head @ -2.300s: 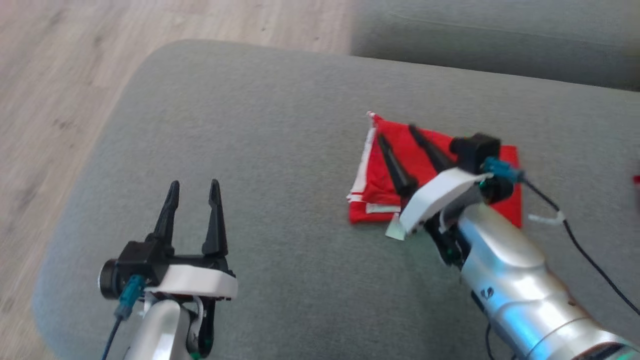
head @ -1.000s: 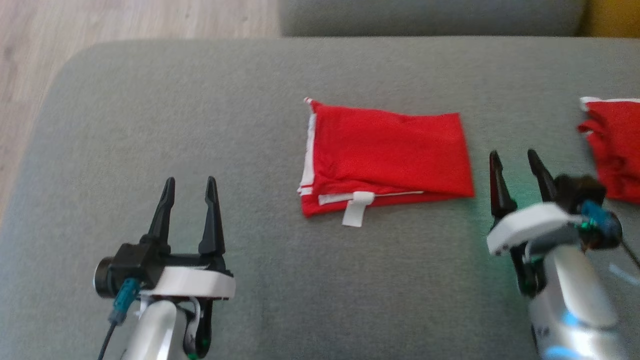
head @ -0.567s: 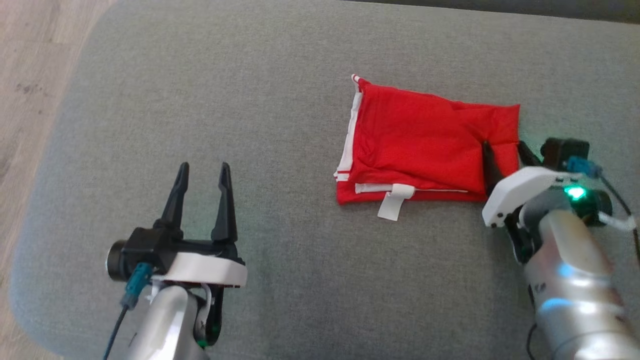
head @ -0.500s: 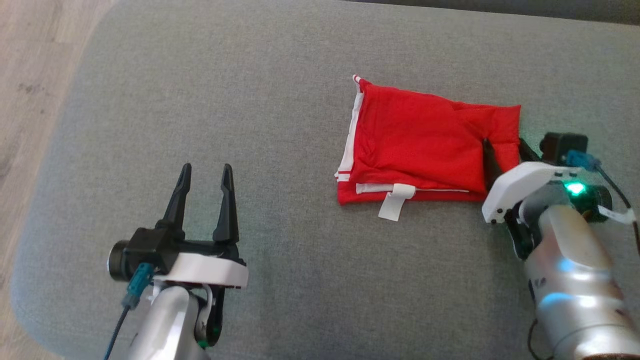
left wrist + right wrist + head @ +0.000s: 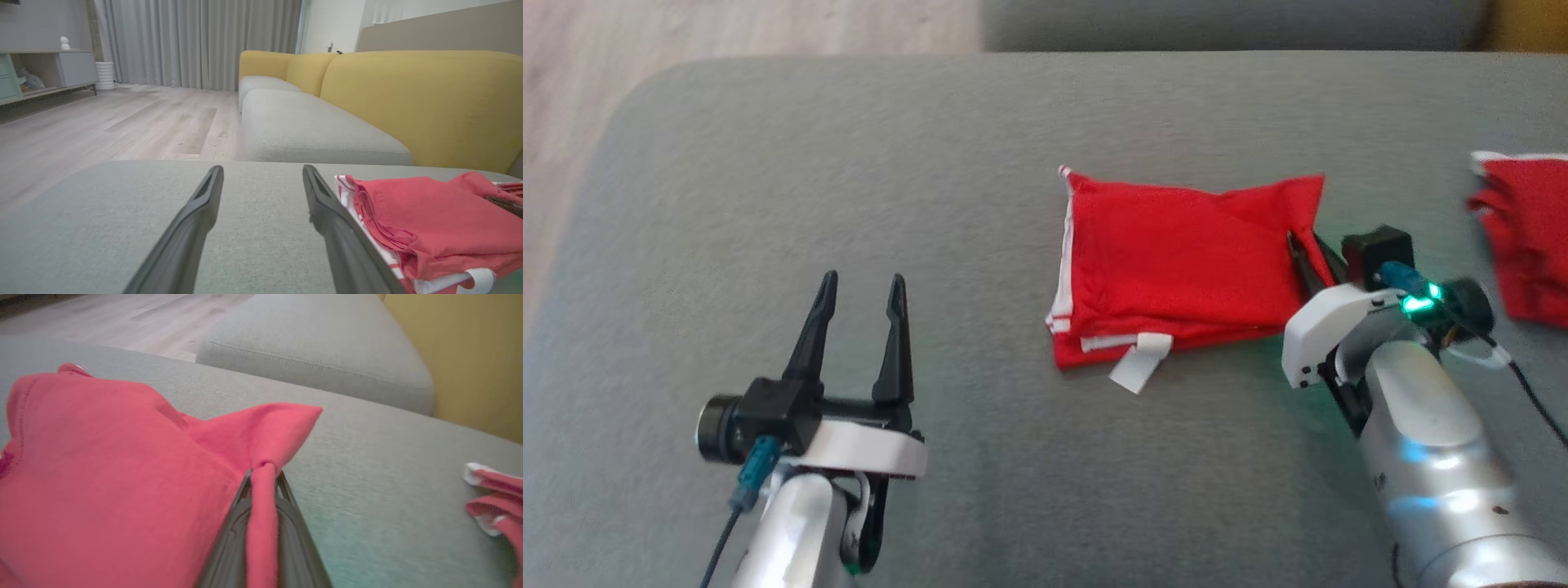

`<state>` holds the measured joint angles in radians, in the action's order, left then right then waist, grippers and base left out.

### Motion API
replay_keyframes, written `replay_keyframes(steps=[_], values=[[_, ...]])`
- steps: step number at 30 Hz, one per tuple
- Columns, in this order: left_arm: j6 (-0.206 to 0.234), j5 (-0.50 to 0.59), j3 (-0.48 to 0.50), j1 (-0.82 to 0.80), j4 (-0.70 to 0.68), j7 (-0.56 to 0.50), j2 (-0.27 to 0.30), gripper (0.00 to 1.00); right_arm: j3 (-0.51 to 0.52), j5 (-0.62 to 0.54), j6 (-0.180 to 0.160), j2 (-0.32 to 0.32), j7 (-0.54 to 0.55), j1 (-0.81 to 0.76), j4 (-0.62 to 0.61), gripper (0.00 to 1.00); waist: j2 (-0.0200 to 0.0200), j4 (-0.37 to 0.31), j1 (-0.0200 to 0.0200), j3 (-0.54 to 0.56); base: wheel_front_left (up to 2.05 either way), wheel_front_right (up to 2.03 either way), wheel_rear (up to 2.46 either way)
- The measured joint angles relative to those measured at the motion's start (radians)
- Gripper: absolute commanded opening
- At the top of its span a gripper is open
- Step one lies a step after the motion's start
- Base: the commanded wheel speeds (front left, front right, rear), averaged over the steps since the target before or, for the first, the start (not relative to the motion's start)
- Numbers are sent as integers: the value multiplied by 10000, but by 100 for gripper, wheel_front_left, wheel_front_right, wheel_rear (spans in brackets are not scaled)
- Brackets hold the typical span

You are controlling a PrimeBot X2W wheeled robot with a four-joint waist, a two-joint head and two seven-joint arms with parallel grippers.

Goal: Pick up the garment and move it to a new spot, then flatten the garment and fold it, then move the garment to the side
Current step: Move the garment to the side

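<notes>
From where I stand, the robot's left hand (image 5: 862, 279) hovers at the near left over the broad grey fabric sofa cushion (image 5: 849, 147), its two dark fingers spread wide with nothing between them. It is well apart from the cloth. Further right, near the middle of the cushion, lies the task's thing: a red fabric garment with white trim (image 5: 1176, 253), stacked in flat layers as a neat rectangle. I would say the flattening and folding are done and only the move to the side is left. A small white fabric tag (image 5: 1141, 359) pokes out from its near edge. It looks blank to me; I can read no brand or writing on it or anywhere else. At the garment's right edge the right hand (image 5: 1297, 241) is pinched tight on a ridge of the red cloth, which is drawn up into a little peak beside the fingers (image 5: 286, 506), while the rest rests on the cushion. That looks like the start of the final carry. At the far right sits a second crumpled red-and-white cloth (image 5: 1523, 229), apart from the first.
</notes>
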<state>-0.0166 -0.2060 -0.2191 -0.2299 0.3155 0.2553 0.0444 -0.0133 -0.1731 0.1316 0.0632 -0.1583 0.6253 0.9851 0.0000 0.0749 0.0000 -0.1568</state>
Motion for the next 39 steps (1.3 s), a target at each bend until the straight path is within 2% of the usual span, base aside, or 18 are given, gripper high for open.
replay_keyframes(steps=[2,5,10,14,20,25,36,37,38,39], values=[[-6,56,52,151,-21,0,-4,100,-192,-451,0,159,19,0,-324,0,0,-322,0,111,0,0,0],[-10,63,201,335,-59,0,2,100,-499,-763,0,757,270,-2,-775,0,0,-795,-1,224,0,0,0],[-96,153,207,284,-228,0,0,100,-759,-800,0,2456,838,-2,-1563,0,0,-1406,-1,99,0,0,0],[-188,226,188,201,-234,0,2,100,-539,-522,0,3818,1296,6,-1996,0,0,-1536,0,-318,0,0,0],[-247,224,221,-196,-242,0,2,100,301,-299,0,4815,1672,24,-2433,0,0,-1502,1,-883,0,0,0],[-359,222,247,-373,-238,0,2,100,1239,-495,0,5162,1988,102,-2663,0,0,-1318,2,-1349,0,0,0],[-451,221,284,-477,-224,0,0,100,2416,-734,0,4943,2454,188,-2972,0,0,-1012,2,-1749,0,0,0],[-451,221,286,-515,-221,0,0,100,2527,-734,0,4849,2470,188,-3007,34,0,-1016,1,-1746,0,0,0],[-451,219,286,-543,-221,0,0,100,2608,-732,0,4765,2470,179,-3047,42,0,-1024,1,-1734,0,0,0],[-451,219,288,-546,-217,0,0,100,2650,-732,0,4681,2470,174,-3126,75,0,-1038,1,-1715,0,0,0]])
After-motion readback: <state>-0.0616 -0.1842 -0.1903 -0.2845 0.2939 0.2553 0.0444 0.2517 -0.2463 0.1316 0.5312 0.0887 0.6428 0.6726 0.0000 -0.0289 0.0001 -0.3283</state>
